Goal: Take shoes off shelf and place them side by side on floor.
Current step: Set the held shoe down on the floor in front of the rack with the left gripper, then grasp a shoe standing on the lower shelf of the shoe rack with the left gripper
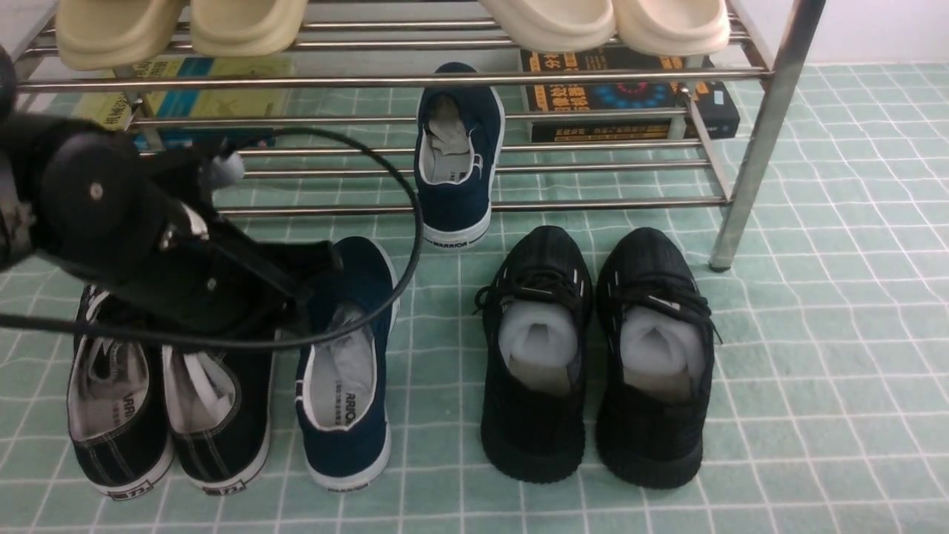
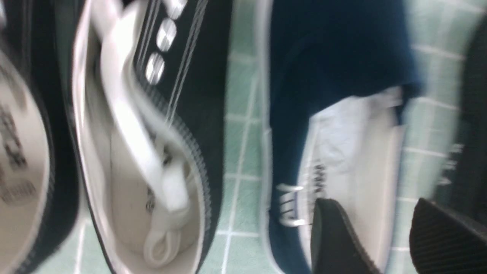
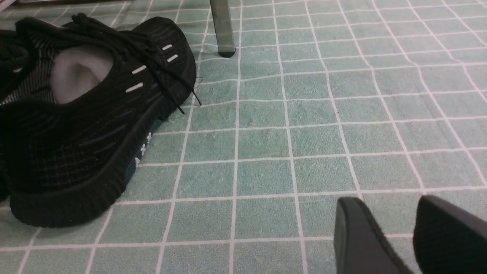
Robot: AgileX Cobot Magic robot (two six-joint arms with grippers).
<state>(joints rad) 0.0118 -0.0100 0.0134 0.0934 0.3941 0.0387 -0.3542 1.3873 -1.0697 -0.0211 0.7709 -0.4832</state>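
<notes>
One navy shoe [image 1: 345, 386] is down on the floor [image 1: 830, 311], heel toward me and toe toward the shelf [image 1: 296, 80]. It sits just right of the black lace-up sneakers [image 1: 222, 437] and left of the black knit sneakers [image 1: 656, 415], with a strip of green mat on each side.

The left arm [image 1: 96, 208] reaches in from the left, over the lace-ups, with a black cable [image 1: 415, 222] looping across in front of it. The left claw [image 2: 388, 228] hangs right over this shoe. Its wrist view is blurred, but the jaws stand apart: one finger [image 2: 335, 236] is over the pale insole inside the opening, and the other is outside the shoe's right wall, over the mat. I see a gap on both sides of that wall, so the claw looks open rather than clamped.

The second navy shoe [image 1: 456, 156] is on the shelf's lower tier, farther away and to the right of the claw and clear of it. Its toe points away, and its "WARRIOR" heel pokes out past the front rod.

The right claw [image 3: 395, 232] does not show in the front view. Its wrist view has it low over bare floor with jaws parted and nothing between them. The knit sneakers and a shelf leg [image 3: 222, 26] lie beyond it.

Cream slippers [image 1: 549, 22] sit on the top tier, and books [image 1: 630, 96] lie behind the lower rods.
</notes>
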